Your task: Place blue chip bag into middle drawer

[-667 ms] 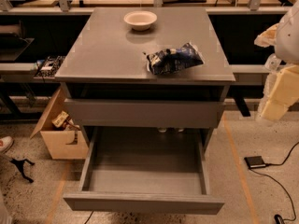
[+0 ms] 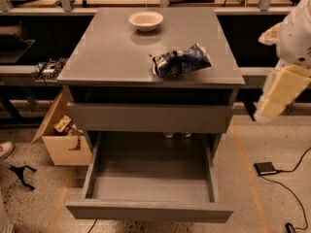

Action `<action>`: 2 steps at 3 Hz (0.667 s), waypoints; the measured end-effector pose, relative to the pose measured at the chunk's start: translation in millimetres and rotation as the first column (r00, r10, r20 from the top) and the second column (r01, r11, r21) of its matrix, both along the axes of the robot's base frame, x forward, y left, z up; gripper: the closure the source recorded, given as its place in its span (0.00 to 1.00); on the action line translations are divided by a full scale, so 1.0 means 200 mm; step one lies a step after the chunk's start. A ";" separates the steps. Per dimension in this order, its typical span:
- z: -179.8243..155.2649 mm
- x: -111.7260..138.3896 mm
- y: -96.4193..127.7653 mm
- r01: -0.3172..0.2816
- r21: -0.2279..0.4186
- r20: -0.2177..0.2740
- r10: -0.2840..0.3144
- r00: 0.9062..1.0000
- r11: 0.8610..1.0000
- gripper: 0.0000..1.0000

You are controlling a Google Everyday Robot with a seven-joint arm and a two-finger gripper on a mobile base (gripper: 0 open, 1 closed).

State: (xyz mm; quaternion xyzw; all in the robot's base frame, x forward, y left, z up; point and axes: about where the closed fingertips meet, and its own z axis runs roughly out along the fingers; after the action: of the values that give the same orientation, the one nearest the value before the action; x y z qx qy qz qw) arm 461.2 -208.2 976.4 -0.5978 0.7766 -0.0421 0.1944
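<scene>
The blue chip bag [image 2: 182, 62] is a crinkled dark-blue foil bag. It lies on the right front part of the grey cabinet top [image 2: 107, 52]. The middle drawer [image 2: 150, 178] is pulled out wide open below, with bare grey floor and walls. My gripper [image 2: 281, 93] hangs at the right edge of the view. It is a pale cream part under the white arm [image 2: 296, 33], off the cabinet's right side and apart from the bag. It holds nothing that I can see.
A white round bowl [image 2: 146, 20] stands at the back of the cabinet top. A shut grey drawer front [image 2: 148, 116] sits above the open drawer. An open cardboard box [image 2: 63, 140] is on the floor at the left. A small black device with a cable [image 2: 266, 168] is on the floor at the right.
The arm at the right edge has shifted slightly to the left. The bag, the bowl and the drawers have not moved.
</scene>
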 end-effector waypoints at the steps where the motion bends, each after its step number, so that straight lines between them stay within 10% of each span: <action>1: -0.10 0.31 0.13 -0.005 0.083 0.093 -0.003 0.996 0.997 0.00; 2: -0.15 0.57 0.24 -0.003 0.141 0.175 -0.022 0.984 0.990 0.00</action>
State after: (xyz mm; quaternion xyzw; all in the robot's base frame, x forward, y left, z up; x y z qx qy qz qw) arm 575.9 -159.8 947.2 -0.5728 0.7602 -0.0409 0.3038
